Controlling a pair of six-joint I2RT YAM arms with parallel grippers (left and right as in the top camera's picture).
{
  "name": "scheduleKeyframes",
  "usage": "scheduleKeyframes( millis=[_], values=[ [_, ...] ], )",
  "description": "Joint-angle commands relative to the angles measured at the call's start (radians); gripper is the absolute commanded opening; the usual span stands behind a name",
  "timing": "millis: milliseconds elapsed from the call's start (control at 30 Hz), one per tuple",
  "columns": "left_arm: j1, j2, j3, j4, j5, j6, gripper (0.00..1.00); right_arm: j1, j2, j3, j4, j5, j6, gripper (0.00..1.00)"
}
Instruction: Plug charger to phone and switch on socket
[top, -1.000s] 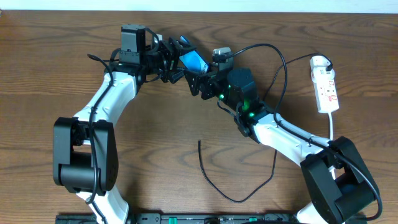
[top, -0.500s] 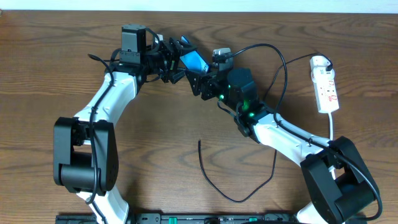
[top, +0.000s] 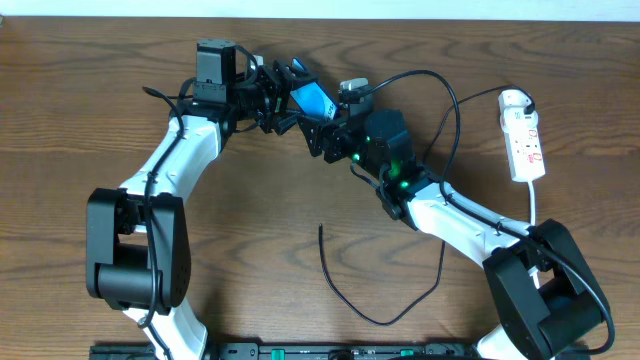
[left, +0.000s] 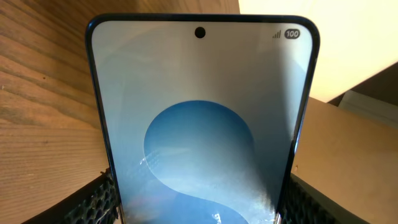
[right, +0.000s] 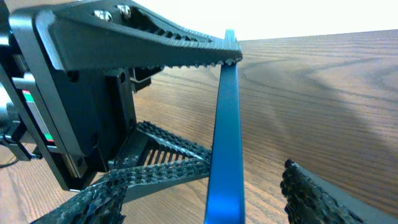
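Grips the phone (top: 312, 98) by both long edges in the left gripper (top: 278, 103), clenched firmly on it, lit screen facing that wrist's camera. Spreads the right gripper (top: 323, 132) released, its fingers (right: 329, 199) apart on either side of the phone's blue edge, contact impossible to tell. Has the charger (top: 381, 322) lying slack on the table (top: 80, 120) behind the right gripper, toward the bases, loose tip apart from both pincers. Shows the socket (top: 525, 135) well apart to the right of the right gripper, white cord trailing back
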Motion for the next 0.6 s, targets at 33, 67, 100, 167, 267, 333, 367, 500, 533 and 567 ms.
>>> scheduleKeyframes(
  millis=[33, 67, 100, 167, 267, 333, 367, 500, 533, 567],
  values=[
    [-0.003, -0.026, 0.003, 0.009, 0.039, -0.009, 0.07, 0.008, 0.008, 0.018, -0.004, 0.002, -0.013, 0.73],
    [-0.003, -0.026, 0.003, 0.008, 0.039, -0.009, 0.07, 0.008, 0.008, 0.018, -0.004, 0.006, -0.002, 0.73],
    [-0.003, -0.026, 0.003, 0.008, 0.039, -0.009, 0.08, 0.008, 0.008, 0.018, -0.003, 0.009, 0.011, 0.74],
    [-0.003, -0.026, 0.003, 0.009, 0.039, -0.009, 0.07, 0.008, 0.008, 0.018, -0.004, 0.009, 0.013, 0.78],
    [-0.003, -0.026, 0.003, 0.009, 0.039, -0.009, 0.07, 0.008, 0.008, 0.018, -0.005, 0.009, 0.005, 0.8],
    [-0.003, -0.026, 0.003, 0.009, 0.039, -0.009, 0.07, 0.008, 0.008, 0.018, -0.005, 0.009, 0.005, 0.78],
    [-0.003, -0.026, 0.003, 0.009, 0.039, -0.009, 0.07, 0.008, 0.008, 0.018, -0.005, 0.009, 0.005, 0.74],
    [-0.003, -0.026, 0.003, 0.009, 0.039, -0.009, 0.07, 0.008, 0.008, 0.018, -0.005, 0.009, 0.005, 0.68],
    [-0.003, -0.026, 0.003, 0.009, 0.039, -0.009, 0.07, 0.008, 0.008, 0.018, -0.005, 0.009, 0.005, 0.67],
    [-0.003, -0.026, 0.003, 0.009, 0.039, -0.009, 0.07, 0.008, 0.008, 0.018, -0.005, 0.009, 0.005, 0.66]
  ],
)
